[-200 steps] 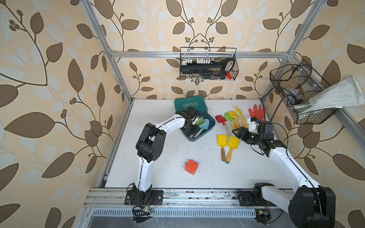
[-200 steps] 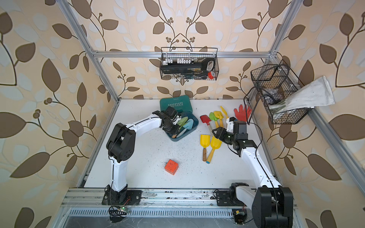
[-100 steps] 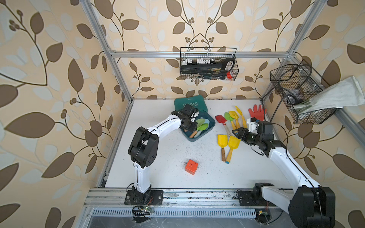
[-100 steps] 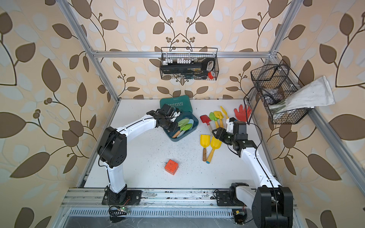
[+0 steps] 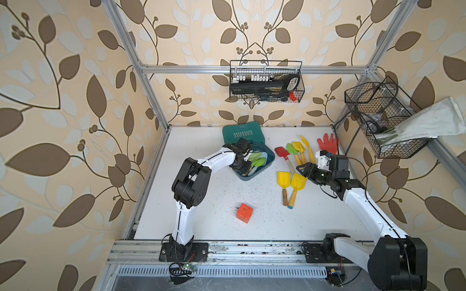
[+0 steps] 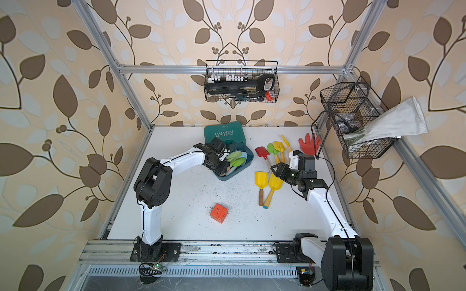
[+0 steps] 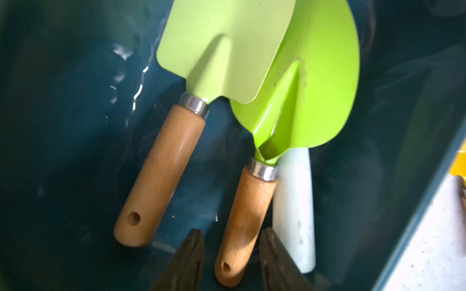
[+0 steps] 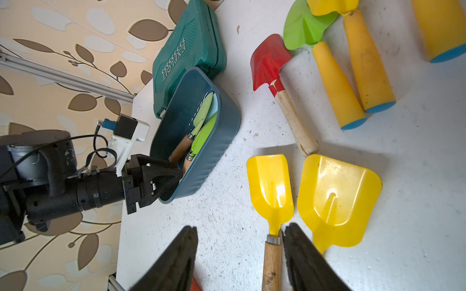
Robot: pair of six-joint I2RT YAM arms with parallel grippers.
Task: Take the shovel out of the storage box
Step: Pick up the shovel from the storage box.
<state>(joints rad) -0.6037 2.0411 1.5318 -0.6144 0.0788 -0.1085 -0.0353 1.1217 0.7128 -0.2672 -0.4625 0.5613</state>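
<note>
Left wrist view: looking down into the box (image 7: 75,156), onto 3 tools lying on its floor. Left gripper (image 7: 232,230) straddling the wooden handle of the round-bladed green shovel (image 7: 315,88), jaws spread, a gap showing on each side of the handle, nothing pinched. Close by: a square-bladed green shovel (image 7: 222,50), its blade overlapping the round one, and a pale handle (image 7: 295,201) lying right against the target's handle.

In both top views: box (image 5: 268,161) toward the back of the table (image 5: 201,214), just beside the green case (image 5: 242,134), left arm reaching in over its near end. Right gripper (image 8: 240,226) hovering over the yellow shovels (image 8: 269,186), jaws apart, well apart from the box, apparently gripping nothing.

Judged step: closing on the handle, then lifting out.

- Centre the handle between the fingers (image 7: 191,252) before squeezing.
- Go a little lower and further along, so the pads meet straight wood, not the rounded end with the hole.
- Keep the outer finger clear of the pale handle, or both may get clamped.
- Squeeze firmly, since smooth wood may slip.
- Lift handle-end first, drawing the round blade out from under the square one rather than dragging it along.
- Clear the rim fully before swinging toward open table.
- Watch for the box shifting.
</note>
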